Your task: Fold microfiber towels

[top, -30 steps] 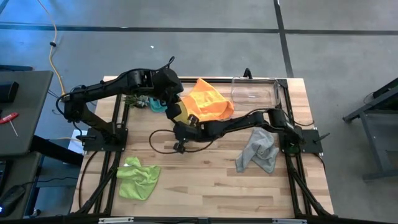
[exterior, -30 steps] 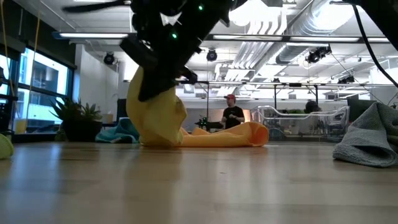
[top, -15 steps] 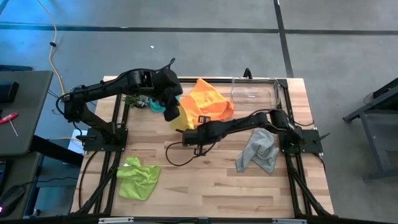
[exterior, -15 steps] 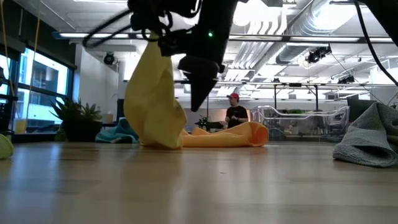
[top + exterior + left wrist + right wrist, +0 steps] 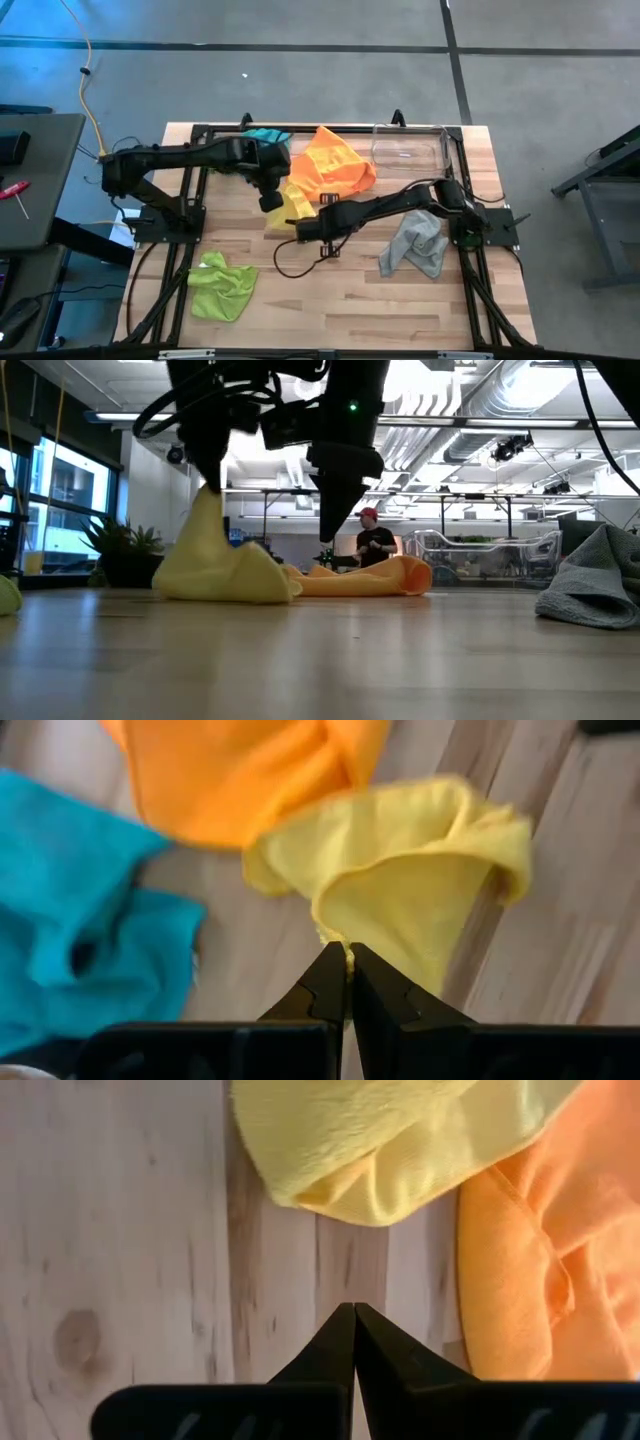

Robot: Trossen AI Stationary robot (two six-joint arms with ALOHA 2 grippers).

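Note:
The yellow towel [image 5: 297, 207] sits in a low cone on the table's middle, its peak [image 5: 208, 510] in my shut left gripper [image 5: 348, 960]. Its far side touches the orange towel [image 5: 335, 165], which lies crumpled. The teal towel [image 5: 265, 134] shows at the far edge, behind my left arm. The grey towel [image 5: 415, 245] is heaped at the right. The lime green towel [image 5: 222, 285] is at the near left. My right gripper [image 5: 352, 1315] is shut and empty. It hangs above bare wood just near-side of the yellow towel [image 5: 400, 1140]. My left gripper pinches the yellow towel's edge [image 5: 345, 936] between its two fingertips. The fingers come steeply from above. The held bit stands up as a peak, and the cloth fans out slack below it onto the table [image 5: 225, 582].
A clear plastic bin [image 5: 410, 148] stands at the far right, beside the orange towel. A small green plant shows far left in the low view [image 5: 125, 550]. Bare wood [image 5: 330, 295] spreads along the near side, between the lime green and grey towels. A person stands in the room beyond.
My left gripper has come down with the yellow towel's edge. The towel hung as a tall drape. It now slumps into a low, wider cone on the table. My right gripper has shifted toward the table's right, away from the towel, and tipped to point more steeply down.

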